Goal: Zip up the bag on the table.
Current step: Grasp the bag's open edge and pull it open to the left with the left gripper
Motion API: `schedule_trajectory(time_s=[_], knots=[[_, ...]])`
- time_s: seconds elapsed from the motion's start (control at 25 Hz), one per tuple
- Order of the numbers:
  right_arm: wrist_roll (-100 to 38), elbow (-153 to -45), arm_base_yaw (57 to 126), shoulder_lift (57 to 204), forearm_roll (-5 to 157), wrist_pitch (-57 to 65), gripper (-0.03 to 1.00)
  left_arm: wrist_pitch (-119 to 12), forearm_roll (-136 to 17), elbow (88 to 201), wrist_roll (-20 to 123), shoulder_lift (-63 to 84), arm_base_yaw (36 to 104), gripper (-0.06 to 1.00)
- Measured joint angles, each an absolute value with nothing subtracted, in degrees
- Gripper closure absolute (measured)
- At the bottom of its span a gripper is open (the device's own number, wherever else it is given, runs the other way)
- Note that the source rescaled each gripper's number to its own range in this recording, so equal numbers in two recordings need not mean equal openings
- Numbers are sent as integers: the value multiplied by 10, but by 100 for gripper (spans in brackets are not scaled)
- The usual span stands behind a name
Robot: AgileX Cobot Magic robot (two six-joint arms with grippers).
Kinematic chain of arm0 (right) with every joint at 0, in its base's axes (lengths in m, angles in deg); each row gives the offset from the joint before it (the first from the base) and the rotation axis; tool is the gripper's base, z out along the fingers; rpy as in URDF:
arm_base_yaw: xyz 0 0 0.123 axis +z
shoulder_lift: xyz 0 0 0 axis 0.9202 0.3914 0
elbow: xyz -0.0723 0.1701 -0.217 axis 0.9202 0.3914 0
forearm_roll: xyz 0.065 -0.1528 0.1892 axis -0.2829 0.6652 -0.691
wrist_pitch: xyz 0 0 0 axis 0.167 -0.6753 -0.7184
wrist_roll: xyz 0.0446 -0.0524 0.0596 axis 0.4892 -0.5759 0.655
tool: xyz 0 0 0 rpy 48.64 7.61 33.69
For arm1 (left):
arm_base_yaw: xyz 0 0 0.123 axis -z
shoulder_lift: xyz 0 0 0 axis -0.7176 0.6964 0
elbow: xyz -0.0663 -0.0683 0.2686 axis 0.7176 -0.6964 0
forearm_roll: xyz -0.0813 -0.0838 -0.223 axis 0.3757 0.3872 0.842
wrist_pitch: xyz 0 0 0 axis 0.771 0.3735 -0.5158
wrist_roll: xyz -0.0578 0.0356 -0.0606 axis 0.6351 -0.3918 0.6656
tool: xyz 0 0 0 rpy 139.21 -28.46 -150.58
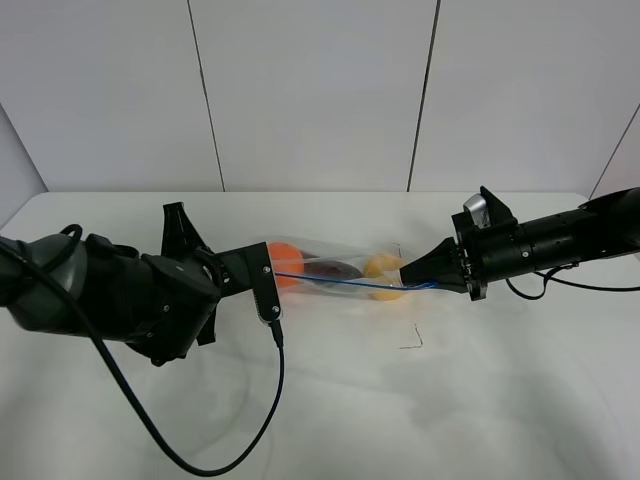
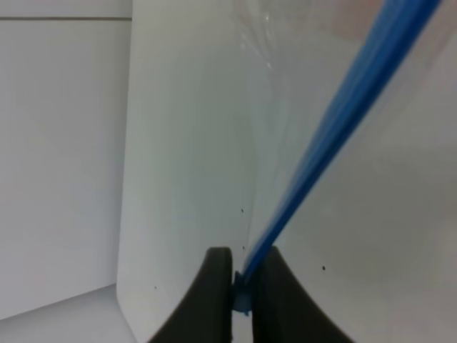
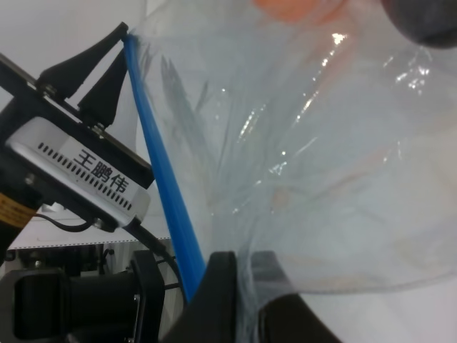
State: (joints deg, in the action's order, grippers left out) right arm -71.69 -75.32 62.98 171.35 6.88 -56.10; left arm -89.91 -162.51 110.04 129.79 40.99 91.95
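I read the bag [image 1: 335, 262] taut lengthwise between left end effector [image 1: 272, 270] and right end effector [image 1: 408, 272], each clamped on one end of its zipper strip [image 1: 340, 283].

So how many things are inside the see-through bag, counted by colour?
Orange: 1, the orange
Dark: 1, the eggplant
Yellow: 1, the pear
Total: 3 in the bag
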Motion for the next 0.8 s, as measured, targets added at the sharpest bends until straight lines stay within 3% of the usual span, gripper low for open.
schedule_trajectory(time_s=[0.32,0.4,0.6,0.68,0.8], knots=[[-717,-753,630,1713,68,-561,97,-895,-1625,1100,1299,409,917,91],[-717,-753,630,1713,75,-561,97,-908,-1620,1100,1300,409,914,81],[-717,-753,628,1713,81,-561,97,-907,-1617,1099,1318,388,910,35],[-717,-753,628,1713,82,-561,97,-906,-1625,1099,1335,375,910,27],[-717,-753,628,1713,82,-561,97,-906,-1640,1099,1348,357,910,22]])
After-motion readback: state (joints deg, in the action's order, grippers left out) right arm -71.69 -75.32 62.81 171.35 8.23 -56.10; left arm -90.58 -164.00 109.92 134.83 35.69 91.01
